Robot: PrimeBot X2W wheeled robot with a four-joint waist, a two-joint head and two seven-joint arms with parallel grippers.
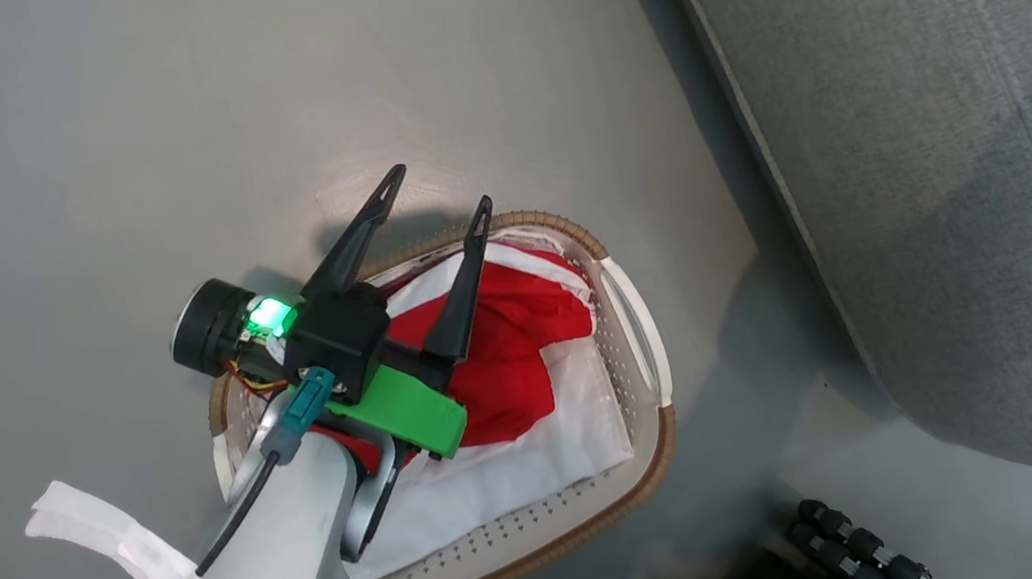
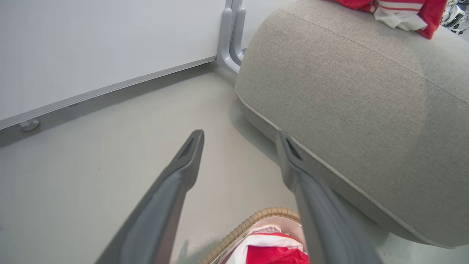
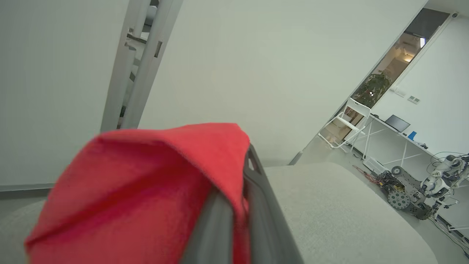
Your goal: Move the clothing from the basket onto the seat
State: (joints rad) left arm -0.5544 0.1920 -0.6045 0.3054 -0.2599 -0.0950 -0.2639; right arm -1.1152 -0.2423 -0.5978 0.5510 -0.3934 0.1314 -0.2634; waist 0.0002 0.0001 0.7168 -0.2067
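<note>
The right gripper (image 3: pixel 244 172), clamped on a red garment (image 3: pixel 146 183), hangs over the seat (image 3: pixel 348 212), ready to let go; the left gripper (image 1: pixel 441 189), jaws spread wide and empty, hovers above the clothing (image 1: pixel 505 352) in the basket (image 1: pixel 626 314), needing to dip.

Counts, quick pass.
- Baskets: one basket (image 1: pixel 529 522).
- Seats: one seat (image 1: pixel 943 169).
- Clothing: three lots. One basket heap (image 1: pixel 515 355), one seat heap (image 2: pixel 399 13), and one red piece (image 3: pixel 146 183) in the right end effector (image 3: pixel 243 172).
- End effectors: two, counting the left end effector (image 1: pixel 441 189). Each has two fingers.
- Background: one folding chair (image 3: pixel 351 121), one laptop (image 3: pixel 397 123), one plant (image 3: pixel 373 91).
</note>
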